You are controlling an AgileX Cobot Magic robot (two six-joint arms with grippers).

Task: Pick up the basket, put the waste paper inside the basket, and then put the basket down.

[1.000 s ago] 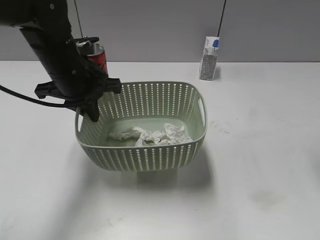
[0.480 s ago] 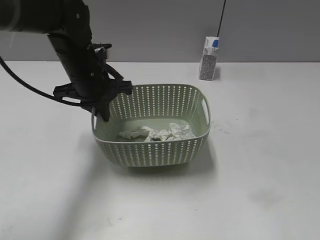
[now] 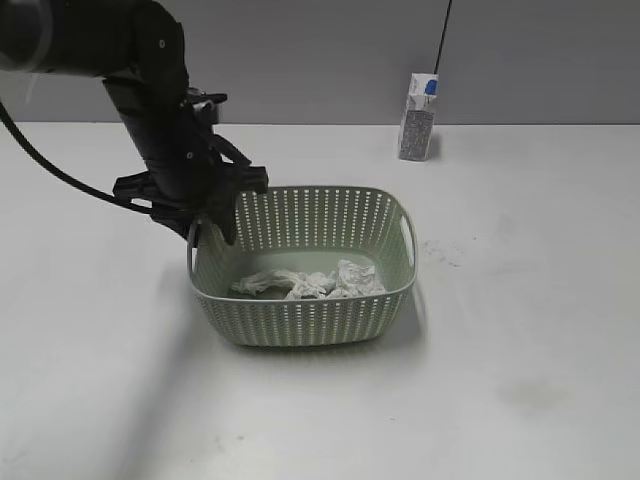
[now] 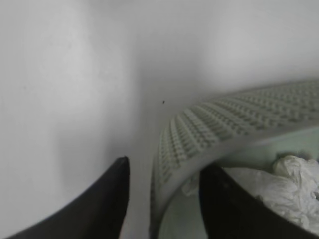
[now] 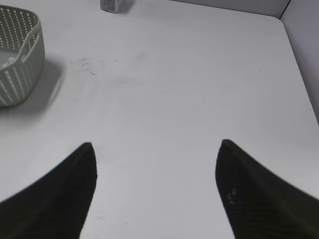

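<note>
Left claw (image 4: pixel 162 199) straddles the left short wall of the pale green slotted plastic basket (image 3: pixel 330 310); crumpled white paper wads (image 3: pixel 305 283) lie inside, right of it.

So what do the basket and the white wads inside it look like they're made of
The basket looks like moulded plastic, pale green with a matte finish: its walls are thin and even, punched with regular rows of slots, and the rim is smoothly rounded. The wads look like thin tissue-type paper, white and dull, with soft crumpled folds; the exact paper type can't be told.
</note>
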